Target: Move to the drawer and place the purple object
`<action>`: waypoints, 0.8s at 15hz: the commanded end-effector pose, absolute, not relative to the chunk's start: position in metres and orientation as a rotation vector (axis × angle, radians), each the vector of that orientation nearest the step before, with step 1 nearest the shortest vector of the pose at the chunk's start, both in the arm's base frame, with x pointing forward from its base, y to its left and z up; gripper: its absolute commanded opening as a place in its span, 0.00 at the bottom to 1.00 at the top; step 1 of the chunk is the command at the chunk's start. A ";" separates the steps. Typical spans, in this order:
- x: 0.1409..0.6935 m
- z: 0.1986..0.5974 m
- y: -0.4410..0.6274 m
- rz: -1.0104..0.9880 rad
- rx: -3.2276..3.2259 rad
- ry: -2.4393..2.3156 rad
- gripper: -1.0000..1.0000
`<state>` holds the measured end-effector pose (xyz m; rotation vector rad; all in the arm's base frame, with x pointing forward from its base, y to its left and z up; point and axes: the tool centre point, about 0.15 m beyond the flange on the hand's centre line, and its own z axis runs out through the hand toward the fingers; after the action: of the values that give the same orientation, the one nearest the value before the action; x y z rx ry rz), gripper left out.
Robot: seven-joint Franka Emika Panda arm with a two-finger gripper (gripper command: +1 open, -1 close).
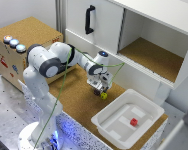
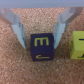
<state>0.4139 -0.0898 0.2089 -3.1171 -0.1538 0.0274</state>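
Observation:
A purple cube point(image 2: 41, 47) with a yellow letter on it sits on the cork surface, and in the wrist view it lies between my two fingers. My gripper point(image 2: 40, 31) is open, with a small gap between the left finger and the cube and the right finger against it. In the exterior view my gripper point(image 1: 99, 89) is low over the cork counter, and the cube beneath it is mostly hidden. The cork-topped box point(image 1: 31, 27) with coloured buttons point(image 1: 14, 43) stands at the exterior view's left. My arm hides part of its right side.
A yellow-green cube point(image 1: 104, 95) lies right beside the purple one; it also shows in the wrist view point(image 2: 78, 46). A white tray point(image 1: 106, 120) holds a small red object point(image 1: 134, 121). A white cabinet door with a black handle point(image 1: 89, 19) and an open compartment point(image 1: 154, 56) stand behind.

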 end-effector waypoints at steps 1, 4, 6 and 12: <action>0.403 0.223 -0.090 -0.049 -3.179 -0.142 0.00; 0.419 0.252 -0.078 -0.142 -3.144 -0.186 0.00; 0.435 0.281 -0.057 -0.233 -3.111 -0.272 0.00; 0.460 0.401 0.008 -0.599 -2.970 -0.521 0.00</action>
<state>0.4610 -0.0372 0.3104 -3.0637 -0.3689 -0.3571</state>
